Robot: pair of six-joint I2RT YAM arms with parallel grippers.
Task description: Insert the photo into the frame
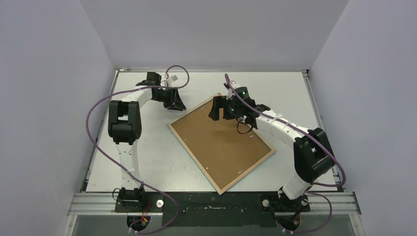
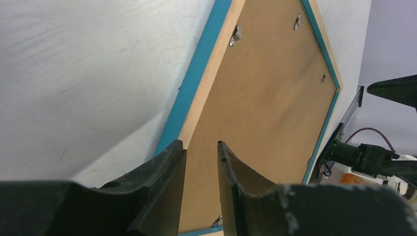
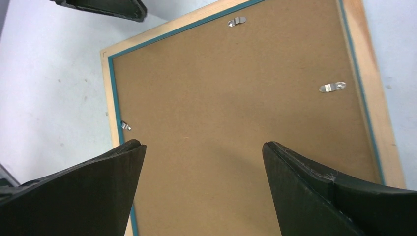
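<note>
The frame (image 3: 370, 88) lies face down on the table (image 1: 162, 162), its pale wooden reverse upward and a thin blue line showing round the inner edge. The brown backing board (image 1: 221, 140) sits inside it, and the small metal clips (image 3: 332, 87) that can be seen appear turned inward over the board.

The photo is in none of the three views: not on the table beside the frame and not in either gripper. It may already lie under the board, or it may simply be out of sight — I cannot tell which.

The right gripper (image 3: 202, 144) hangs above the frame's far corner with its jaws spread wide and nothing between them. The left gripper (image 2: 200, 145) is low by the frame's far-left edge, its jaws drawn close with a narrow gap and holding nothing (whether a fingertip touches the frame cannot be made out).

My judgement: if the print is under the board, the task is all but done and only turning the frame over would confirm it. If it is not, everything is left — clips turned aside, board lifted out, photo laid in, board and clips put back.
</note>
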